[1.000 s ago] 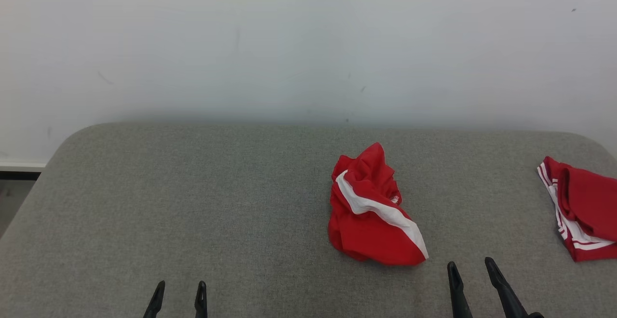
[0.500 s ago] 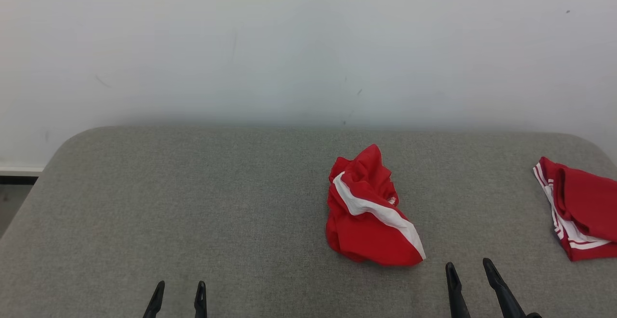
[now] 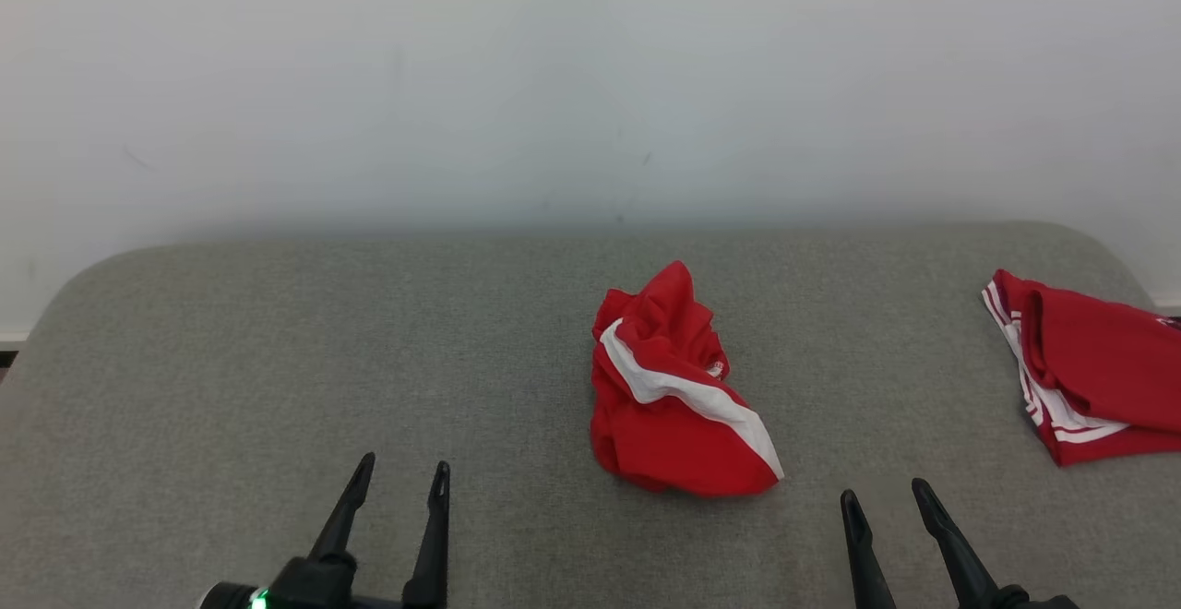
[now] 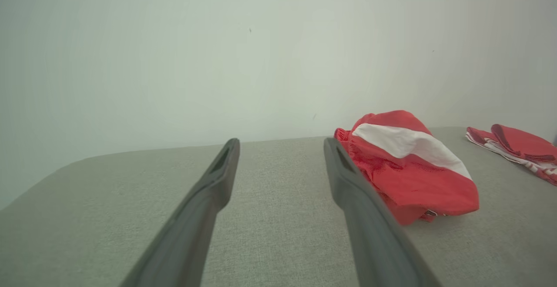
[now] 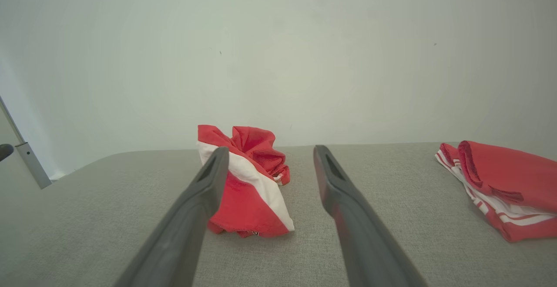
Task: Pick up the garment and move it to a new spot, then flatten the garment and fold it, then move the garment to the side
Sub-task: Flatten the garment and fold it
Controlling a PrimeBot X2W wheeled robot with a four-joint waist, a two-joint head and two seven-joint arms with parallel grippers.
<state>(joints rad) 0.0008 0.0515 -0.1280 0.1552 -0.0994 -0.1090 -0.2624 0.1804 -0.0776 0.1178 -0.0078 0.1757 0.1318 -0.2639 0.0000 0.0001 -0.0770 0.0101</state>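
Two pincers are seen at the near edge of the grey fabric-covered surface [image 3: 277, 360], each with its fingers held apart and nothing between them. The crumpled red garment [image 3: 674, 415], crossed by a white band, is laid a little right of the surface's middle, about midway between the near and far edges. The left pincer [image 3: 405, 463] is set well to the garment's left and closer to the near edge. The right pincer [image 3: 883, 491] is set near the garment's near right side. Both are parted from the cloth by bare surface. A second red garment [image 3: 1089, 369] with white stripes is laid folded at the right edge.
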